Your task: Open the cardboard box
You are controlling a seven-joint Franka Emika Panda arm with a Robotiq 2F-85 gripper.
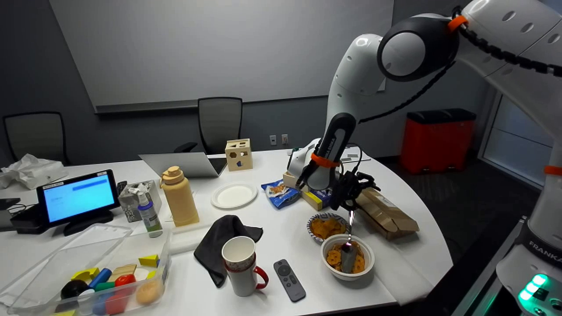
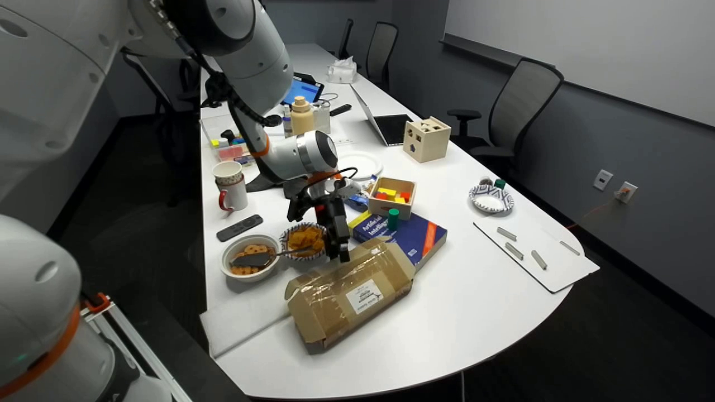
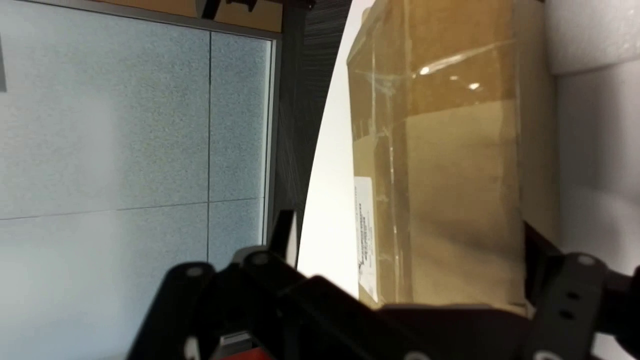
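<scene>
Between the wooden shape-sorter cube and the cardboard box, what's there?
From the shape-sorter cube: a wooden tray of coloured blocks, then a green cylinder and a blue book nearer the cardboard box, as an exterior view shows.

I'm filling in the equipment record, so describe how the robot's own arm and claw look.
The Franka Emika Panda arm is white and rounded with dark sections, orange bands and a ribbed black cable along it. Its base shows green lights and FRANKA lettering. The claw is black, angular and jointed.
</scene>
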